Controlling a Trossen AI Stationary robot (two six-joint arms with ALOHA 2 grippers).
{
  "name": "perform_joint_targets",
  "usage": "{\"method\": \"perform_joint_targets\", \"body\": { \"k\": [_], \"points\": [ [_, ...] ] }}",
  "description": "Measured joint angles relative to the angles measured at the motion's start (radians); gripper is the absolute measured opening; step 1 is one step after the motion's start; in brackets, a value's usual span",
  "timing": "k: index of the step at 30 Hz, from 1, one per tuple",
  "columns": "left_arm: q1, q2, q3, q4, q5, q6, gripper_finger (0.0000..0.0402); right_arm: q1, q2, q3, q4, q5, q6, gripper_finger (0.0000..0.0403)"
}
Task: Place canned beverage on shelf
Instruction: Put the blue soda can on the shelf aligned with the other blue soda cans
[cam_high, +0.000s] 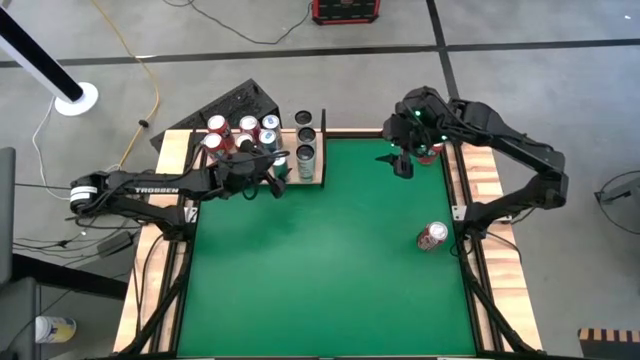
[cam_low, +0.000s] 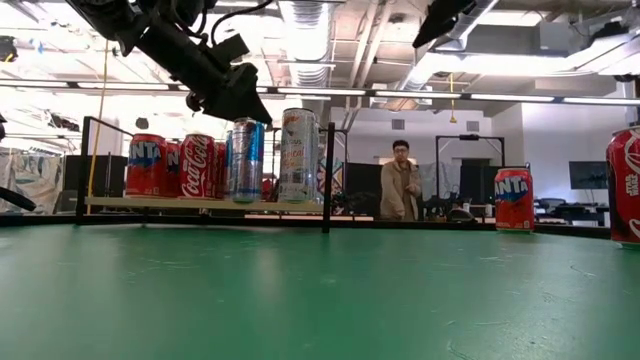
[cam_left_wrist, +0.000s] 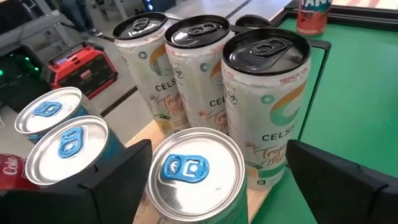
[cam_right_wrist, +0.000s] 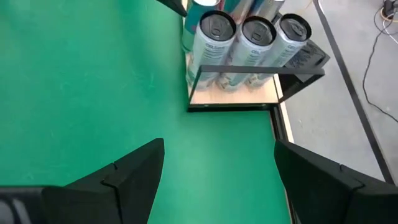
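**Operator:** Risk first, please. What could go wrong now?

**Robot:** Toppling, I think. My left gripper (cam_left_wrist: 205, 186) has its fingers spread wide on both sides of a silver-top can (cam_left_wrist: 198, 174) that stands on the shelf (cam_high: 318, 181) at the far left of the table. The can looks already set down. If I pull away at an angle, 1 finger may catch it and push it against the 3 Celsius cans (cam_left_wrist: 205, 68) just beside it, or off the near edge of the board.

**Operator:** And the other arm?

**Robot:** My right gripper (cam_right_wrist: 217, 171) hangs above the green table (cam_high: 320, 260) at the far right, fingers wide apart, holding nothing. A red can (cam_high: 428, 153) stands right next to it, so a careless swing could knock that one.

**Operator:** What does the shelf hold?

**Robot:** Red Fanta and Coca-Cola cans (cam_low: 172, 165) on its left part, blue-silver cans in the middle, the 3 tall pale ones at its right end. 1 more can (cam_high: 432, 236) stands upright at the right of the table, not yet placed.
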Motion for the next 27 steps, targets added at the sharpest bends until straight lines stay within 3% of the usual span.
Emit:
{"method": "perform_joint_targets", "body": {
  "k": [12,27],
  "points": [
    [0.0,0.097,0.002,0.038,-0.06,-0.006,0.0319,0.004,-0.001,-0.009,-0.002,0.0,0.019,0.0328],
    [-0.035,-0.048,-0.002,0.023,-0.062,0.053,0.0319,0.004,-0.001,-0.009,0.0,-0.001,0.018,0.0328]
  ]
}}
